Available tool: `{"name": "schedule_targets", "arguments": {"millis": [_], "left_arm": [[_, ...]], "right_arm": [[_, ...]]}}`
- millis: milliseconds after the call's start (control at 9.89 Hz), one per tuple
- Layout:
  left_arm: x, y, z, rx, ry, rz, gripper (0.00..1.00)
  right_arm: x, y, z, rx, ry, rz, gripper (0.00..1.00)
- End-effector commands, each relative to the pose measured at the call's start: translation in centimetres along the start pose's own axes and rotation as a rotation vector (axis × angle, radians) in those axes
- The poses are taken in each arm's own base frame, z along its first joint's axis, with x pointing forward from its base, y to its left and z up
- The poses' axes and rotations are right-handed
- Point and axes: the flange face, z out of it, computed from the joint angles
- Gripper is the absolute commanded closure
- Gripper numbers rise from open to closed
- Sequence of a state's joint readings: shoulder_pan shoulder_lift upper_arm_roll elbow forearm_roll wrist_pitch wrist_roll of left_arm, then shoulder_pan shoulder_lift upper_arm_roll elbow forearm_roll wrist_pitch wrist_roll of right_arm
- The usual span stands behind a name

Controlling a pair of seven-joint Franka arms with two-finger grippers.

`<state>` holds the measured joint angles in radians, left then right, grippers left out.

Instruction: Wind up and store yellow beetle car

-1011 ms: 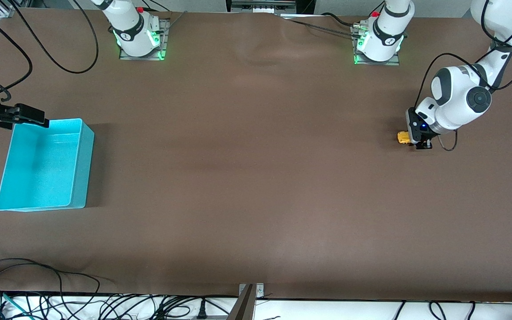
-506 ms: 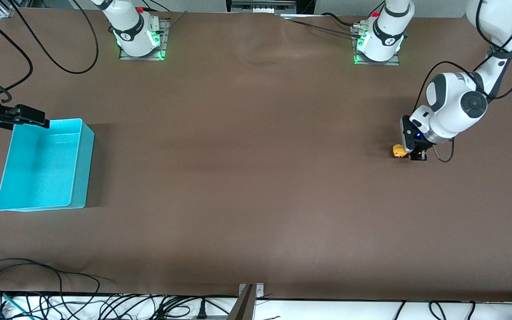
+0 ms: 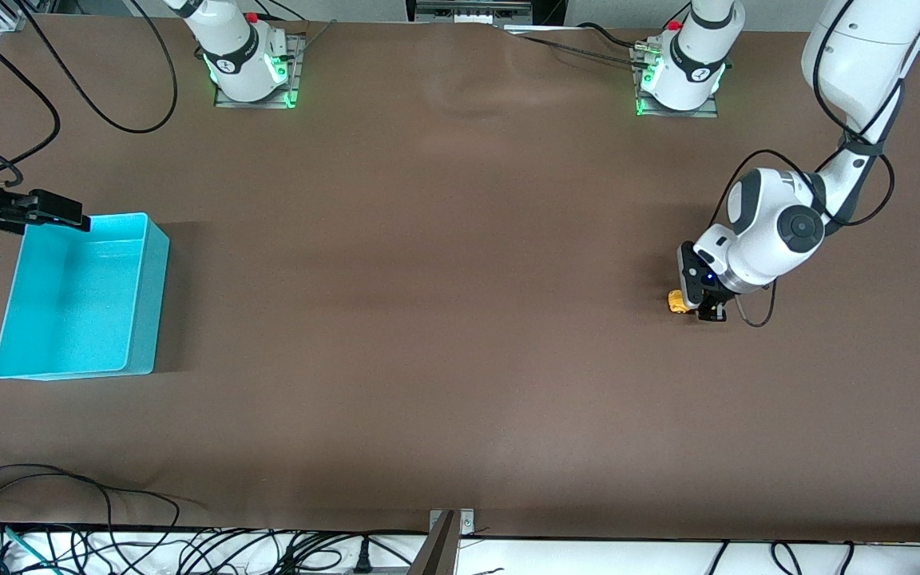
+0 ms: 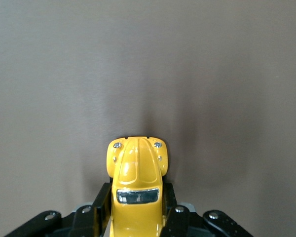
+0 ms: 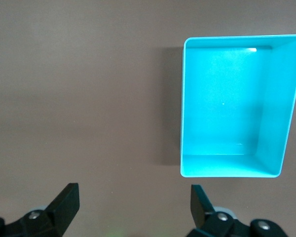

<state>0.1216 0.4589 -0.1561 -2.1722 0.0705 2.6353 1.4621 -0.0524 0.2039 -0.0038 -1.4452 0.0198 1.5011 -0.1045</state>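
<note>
The yellow beetle car point(image 3: 678, 301) is low on the brown table toward the left arm's end. My left gripper point(image 3: 698, 307) is shut on it. In the left wrist view the car point(image 4: 136, 190) sits between the black fingers point(image 4: 99, 207), nose pointing away, its wheels at the table. The turquoise bin point(image 3: 81, 294) stands empty at the right arm's end and shows in the right wrist view point(image 5: 237, 106). My right gripper point(image 3: 45, 209) waits open and empty, up over the table just outside the bin's corner; its fingers point(image 5: 66, 202) are spread wide.
The two arm bases point(image 3: 248, 60) stand along the table edge farthest from the front camera. Cables point(image 3: 93, 543) lie off the table's near edge. A wide stretch of brown table lies between the car and the bin.
My left gripper has dragged the car along the table, nearer to the front camera and a little toward the right arm's end. The right arm has not moved.
</note>
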Motion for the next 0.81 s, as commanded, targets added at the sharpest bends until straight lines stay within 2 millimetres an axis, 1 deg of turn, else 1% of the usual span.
{"name": "schedule_targets", "arguments": {"millis": [0,101,202,303,404,506,708], "left_arm": [[-0.2,-1.4,1.3,-0.011,0.009,-0.013,1.0],[-0.5,-1.2,1.9,-0.025,0.005,-0.008,0.99],[-1.4,-1.0,2.6,-0.037,0.003,-0.018,0.95],[-2.3,-0.9,2.9,-0.044,0.0,-0.017,0.95],[-3.8,-0.9,3.0,-0.049,0.001,-0.019,0.95],[-4.9,-0.8,3.3,-0.055,0.002,-0.008,0.95],[-8.3,-0.3,4.0,-0.073,0.006,0.018,0.95]], "right_arm": [[0.1,0.2,-0.2,-0.011,-0.001,-0.014,0.0],[0.1,0.2,-0.2,-0.01,0.001,-0.012,0.0],[0.2,0.1,-0.2,-0.01,0.003,-0.011,0.0],[0.4,0.2,0.3,-0.011,-0.007,-0.009,0.0],[0.5,0.1,0.4,-0.009,-0.011,-0.012,0.0],[0.4,-0.1,0.4,-0.009,-0.013,-0.017,0.0],[0.5,-0.1,0.4,-0.006,-0.011,-0.015,0.0]]}}
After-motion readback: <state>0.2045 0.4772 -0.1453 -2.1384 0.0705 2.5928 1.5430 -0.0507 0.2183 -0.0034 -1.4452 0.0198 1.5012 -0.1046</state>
